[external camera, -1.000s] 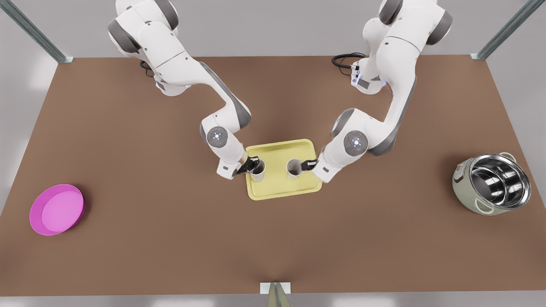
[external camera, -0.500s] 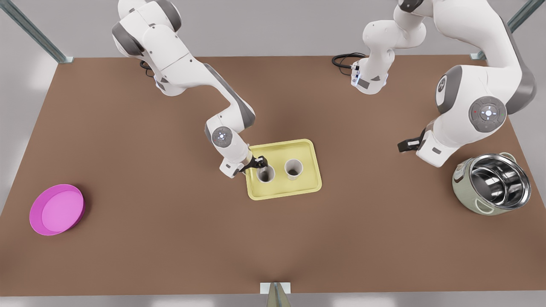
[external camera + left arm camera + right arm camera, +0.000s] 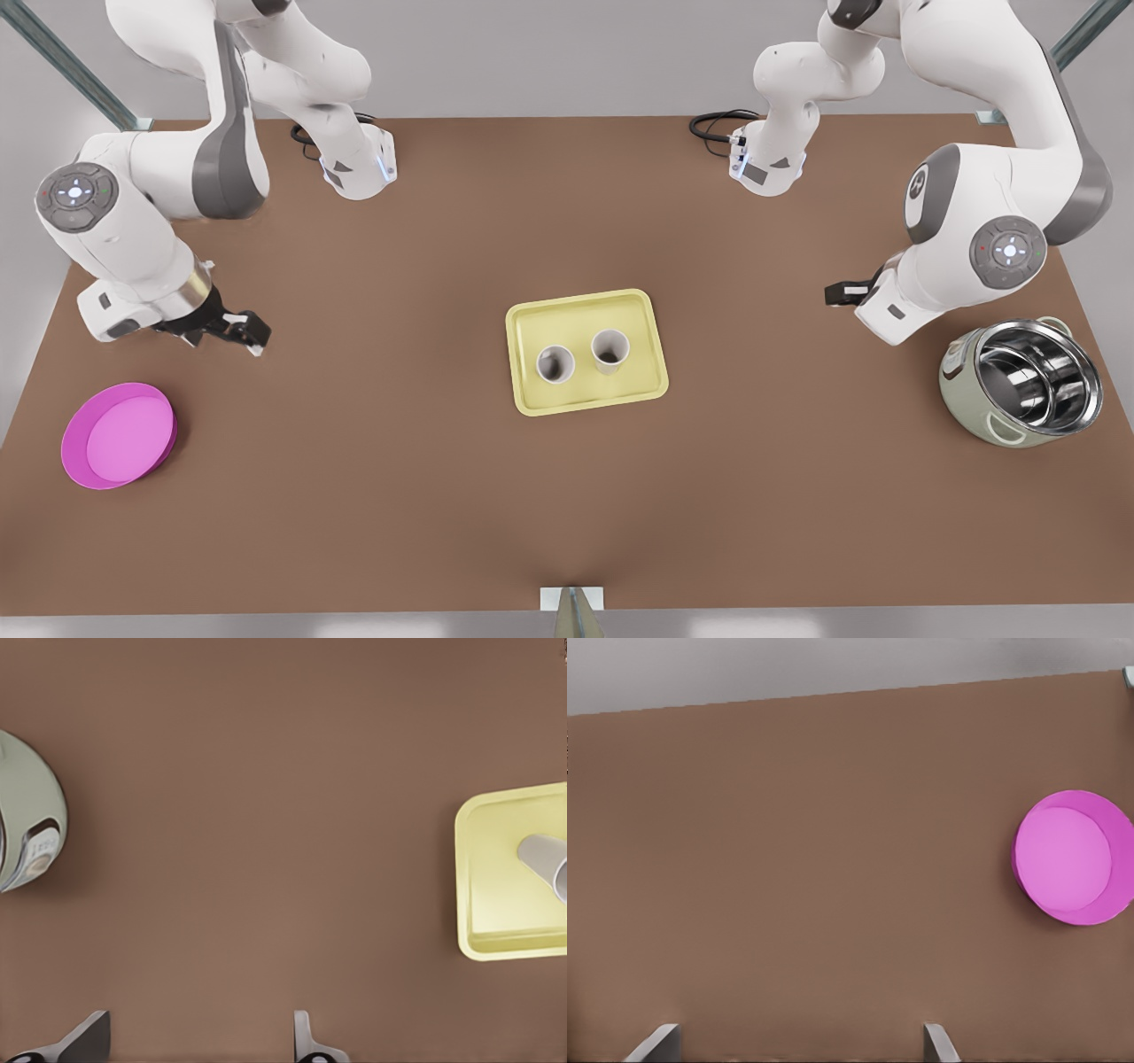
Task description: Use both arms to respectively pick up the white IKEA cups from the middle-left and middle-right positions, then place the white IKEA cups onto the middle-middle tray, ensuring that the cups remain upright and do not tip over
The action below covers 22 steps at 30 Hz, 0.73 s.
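Brown tabletop: both cups [image 3: 555,364] [image 3: 609,350] stand upright on the tray [image 3: 647,306], well clear of the left gripper [image 3: 837,292] and right gripper [image 3: 244,330], both spread open. Placing looks done; nothing remains but parking.

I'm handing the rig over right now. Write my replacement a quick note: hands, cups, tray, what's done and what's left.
Left hand: open, holding nothing, parked near the steel pot.
Right hand: open, holding nothing, parked above the magenta plate.
Both white cups stand upright, side by side and apart, on the yellow tray at the middle of the table.
Done: both cups placed and released.
Left: nothing apparent; arms are clear of the tray.
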### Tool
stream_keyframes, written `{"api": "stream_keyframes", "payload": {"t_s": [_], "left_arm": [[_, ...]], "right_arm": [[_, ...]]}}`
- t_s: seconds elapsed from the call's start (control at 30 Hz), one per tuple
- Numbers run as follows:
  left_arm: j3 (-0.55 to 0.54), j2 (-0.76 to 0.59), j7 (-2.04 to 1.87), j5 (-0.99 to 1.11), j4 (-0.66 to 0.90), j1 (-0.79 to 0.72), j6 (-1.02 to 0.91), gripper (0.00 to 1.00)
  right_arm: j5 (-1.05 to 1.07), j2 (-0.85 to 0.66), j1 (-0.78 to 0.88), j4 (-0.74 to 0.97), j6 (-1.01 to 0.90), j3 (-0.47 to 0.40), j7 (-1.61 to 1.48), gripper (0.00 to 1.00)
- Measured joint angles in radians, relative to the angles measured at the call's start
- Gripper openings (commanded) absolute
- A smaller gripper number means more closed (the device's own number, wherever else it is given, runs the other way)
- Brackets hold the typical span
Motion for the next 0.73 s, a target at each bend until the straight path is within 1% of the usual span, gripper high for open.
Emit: {"api": "stream_keyframes", "payload": {"t_s": [0.1,0.23,0.33,0.53,0.73], "left_arm": [[0.000,0.000,0.019,0.000,0.000,0.000,-0.002,1.00],[0.000,0.001,0.040,-0.001,0.000,-0.001,-0.003,1.00],[0.003,0.002,0.054,-0.005,0.004,0.004,-0.003,1.00],[0.008,0.060,0.075,-0.033,0.109,0.029,-0.001,1.00],[-0.022,0.060,0.091,-0.118,0.117,0.048,-0.037,1.00]], "right_arm": [[-0.017,-0.056,0.015,-0.008,-0.095,0.001,-0.055,1.00],[0.002,-0.052,0.012,-0.065,-0.165,-0.003,-0.110,1.00],[0.013,-0.040,-0.016,-0.062,-0.192,-0.003,-0.142,1.00],[0.021,-0.048,-0.045,-0.014,-0.243,-0.004,-0.197,1.00],[0.023,-0.048,-0.024,-0.011,-0.267,-0.005,-0.236,1.00]]}}
